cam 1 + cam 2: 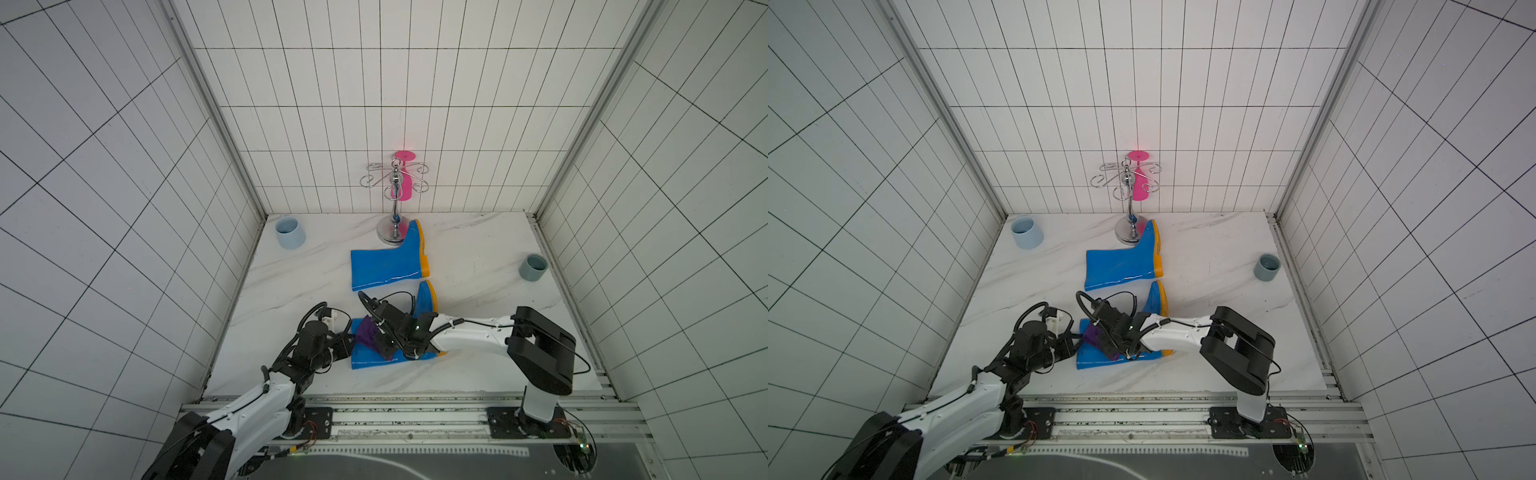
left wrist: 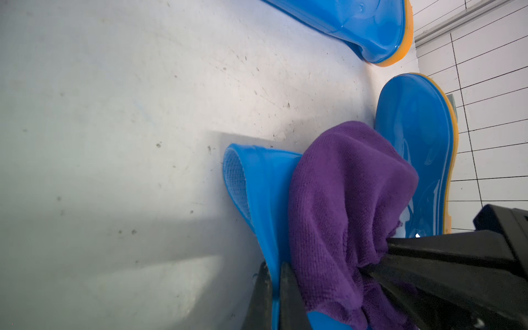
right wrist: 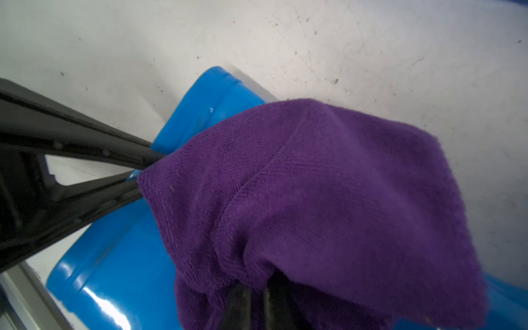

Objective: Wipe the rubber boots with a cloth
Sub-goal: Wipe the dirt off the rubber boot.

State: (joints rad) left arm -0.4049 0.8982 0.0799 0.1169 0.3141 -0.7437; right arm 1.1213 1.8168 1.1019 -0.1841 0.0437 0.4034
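1. Looking down into a booth of white tiled walls (image 1: 374, 104): dark grout lines cross the back and both sides, and aluminium posts stand in the far corners.
2. The desk (image 1: 291, 291) is white marble-look with faint grey veins. Close up in the wrist views, it shows scuffs and dark specks.
3. Two boots lie on their sides mid-desk, with shaft openings to the left, soles to the right and toes towards the back wall. There's the near boot (image 1: 374, 360), glossy bright-blue rubber with an orange-yellow sole, and its twin, the far boot (image 1: 386, 266), lying clear of both arms.
4. The far boot's toe sits right up against the round base of a chrome hook stand (image 1: 386, 237) by the back wall. A pink piece (image 1: 402, 189) hangs on the stand, and what it is I cannot tell.
5. The left hand (image 2: 274, 271) is clamped tight on the wall of the near boot's shaft at the opening, with blue rubber sandwiched between its fingers.
6. The right hand (image 3: 257, 285) is pinched closed on the soft dark-purple cloth (image 3: 328, 185). The cloth bunches at the fingers and drapes over the near boot's shaft, just beside the left hand.
7. A pale-blue cup (image 1: 289, 232) stands in the far left corner and a grey-blue cup (image 1: 533, 267) near the right wall, both well apart from the boots.
8. A metal rail (image 1: 415, 409) runs along the desk's front edge and carries both arm bases.
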